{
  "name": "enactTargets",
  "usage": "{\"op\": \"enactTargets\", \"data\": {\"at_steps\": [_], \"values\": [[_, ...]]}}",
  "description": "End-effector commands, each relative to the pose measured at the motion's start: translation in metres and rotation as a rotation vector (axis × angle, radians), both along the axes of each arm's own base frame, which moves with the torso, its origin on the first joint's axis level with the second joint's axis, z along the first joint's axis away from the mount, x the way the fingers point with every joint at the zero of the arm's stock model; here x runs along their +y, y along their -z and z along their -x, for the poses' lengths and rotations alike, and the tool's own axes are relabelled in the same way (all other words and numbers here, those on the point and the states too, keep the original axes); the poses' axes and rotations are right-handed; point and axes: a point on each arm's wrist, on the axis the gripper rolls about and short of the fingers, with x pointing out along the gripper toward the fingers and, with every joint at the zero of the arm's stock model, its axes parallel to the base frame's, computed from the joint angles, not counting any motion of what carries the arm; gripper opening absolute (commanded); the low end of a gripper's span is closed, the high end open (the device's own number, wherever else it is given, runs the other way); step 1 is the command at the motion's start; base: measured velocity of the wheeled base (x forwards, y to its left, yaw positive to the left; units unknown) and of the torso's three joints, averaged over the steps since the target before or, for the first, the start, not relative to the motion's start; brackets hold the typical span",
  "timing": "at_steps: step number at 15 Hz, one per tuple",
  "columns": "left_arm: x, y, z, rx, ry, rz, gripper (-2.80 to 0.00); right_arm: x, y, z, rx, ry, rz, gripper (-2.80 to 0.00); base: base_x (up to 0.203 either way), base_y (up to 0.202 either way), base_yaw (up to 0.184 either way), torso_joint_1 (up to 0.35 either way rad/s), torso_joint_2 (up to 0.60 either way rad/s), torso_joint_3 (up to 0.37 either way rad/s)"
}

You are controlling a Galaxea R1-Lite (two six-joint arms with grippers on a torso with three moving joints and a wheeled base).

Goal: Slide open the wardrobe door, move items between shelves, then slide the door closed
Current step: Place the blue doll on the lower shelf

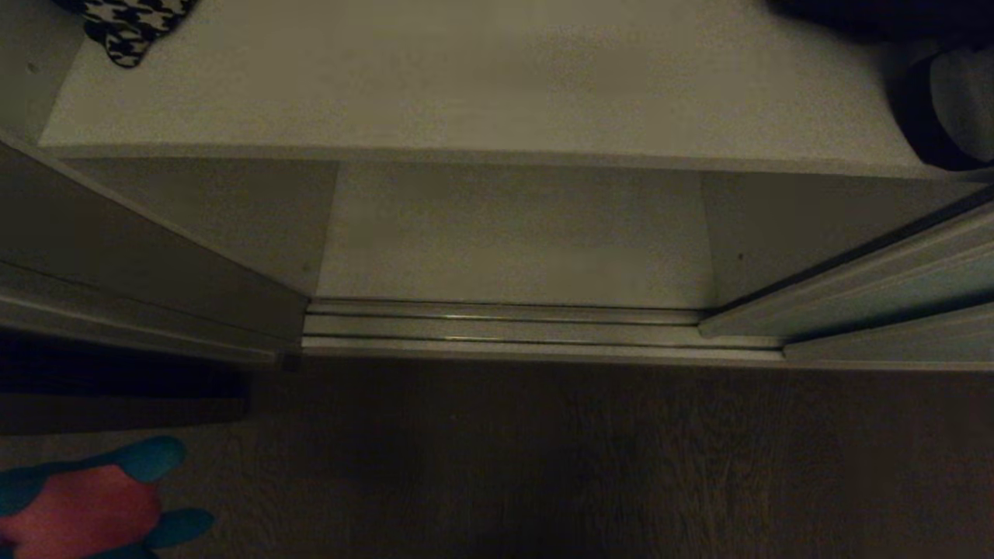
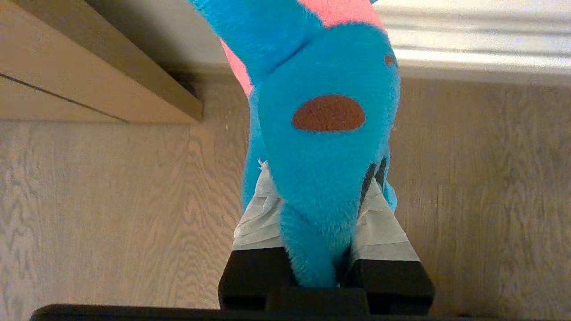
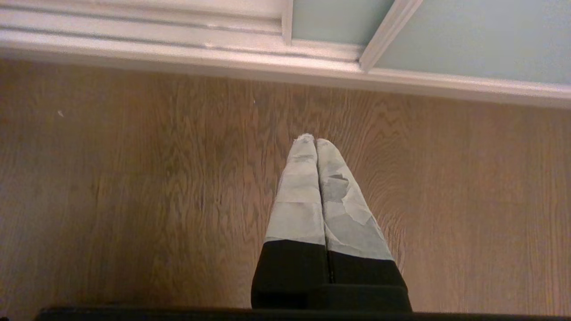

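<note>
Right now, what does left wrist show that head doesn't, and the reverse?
Only the left wrist view shows the left gripper: its jaws are closed on the lower end of the teal-blue plush toy, which hangs above the wooden floor.
Only the head view shows the open wardrobe: a white shelf carrying a houndstooth cushion at its left end, the floor track, and the sliding wardrobe door pushed to the right.
Both show the toy, only partly in the head view's lower left corner, and the floor.
</note>
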Motion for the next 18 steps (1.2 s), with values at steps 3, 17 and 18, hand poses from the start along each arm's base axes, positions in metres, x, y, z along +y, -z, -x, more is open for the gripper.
{"op": "enactTargets", "data": {"at_steps": [3, 17, 18], "values": [[0.0, 0.0, -0.001, -0.008, 0.001, 0.004, -2.8, 0.0, 0.0, 0.0, -0.001, 0.0, 0.0, -2.8, 0.0, 0.0, 0.0, 0.006, 0.01, -0.114], [-0.006, -0.083, -0.07, 0.482, 0.243, 0.027, -2.8, 0.0, 0.0, 0.0, -0.001, 0.0, -0.001, -2.8, 0.0, 0.0, 0.0, 0.0, 0.0, -0.002], [-0.007, -0.083, -0.092, 0.553, 0.266, 0.039, -2.8, 0.0, 0.0, 0.0, -0.001, 0.0, 0.0, -2.8, 0.0, 0.0, 0.0, 0.0, 0.0, 0.0]]}}
